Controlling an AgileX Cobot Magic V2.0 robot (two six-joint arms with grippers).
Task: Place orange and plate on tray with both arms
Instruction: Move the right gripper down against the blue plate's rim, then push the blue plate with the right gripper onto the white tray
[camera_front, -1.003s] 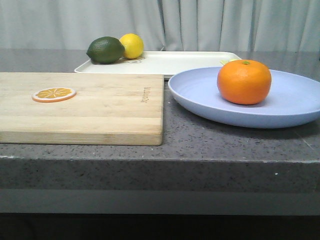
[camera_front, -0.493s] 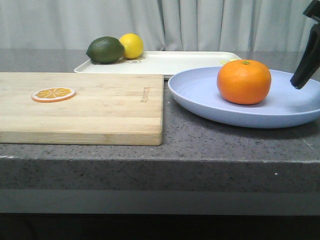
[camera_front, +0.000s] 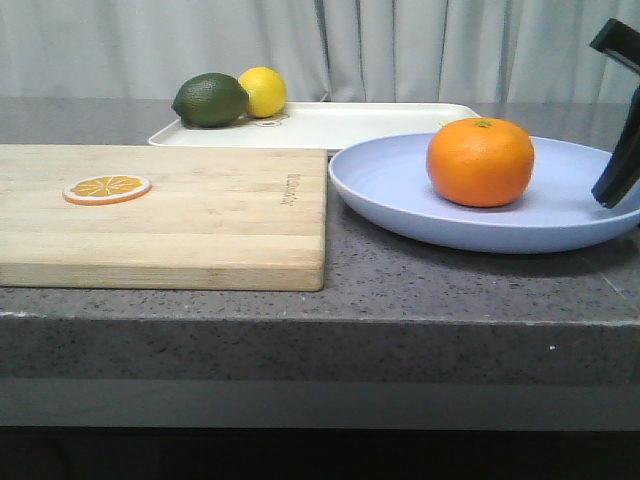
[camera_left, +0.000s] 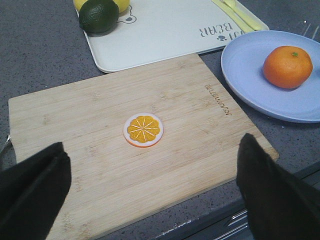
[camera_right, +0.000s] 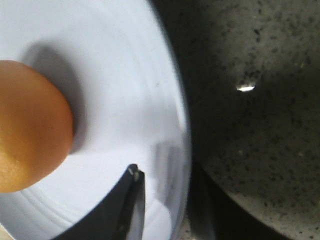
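Plate (camera_front: 400, 195) rim — between right gripper (camera_right: 165, 210) jaws, orange (camera_front: 480, 162) aboard.

matt plate (camera_front: 400, 195); dimpled orange (camera_front: 480, 162); pale wood-grain cutting board (camera_front: 200, 215); speckled stone counter (camera_front: 400, 290).

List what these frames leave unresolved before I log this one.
- Right hand: front view's edge cuts it off; grip on the plate rim unclear.
- Right wrist view: blurred; orange cropped.
- Tray: its right part hidden behind plate and orange in front view.
- Left hand: absent from front view.
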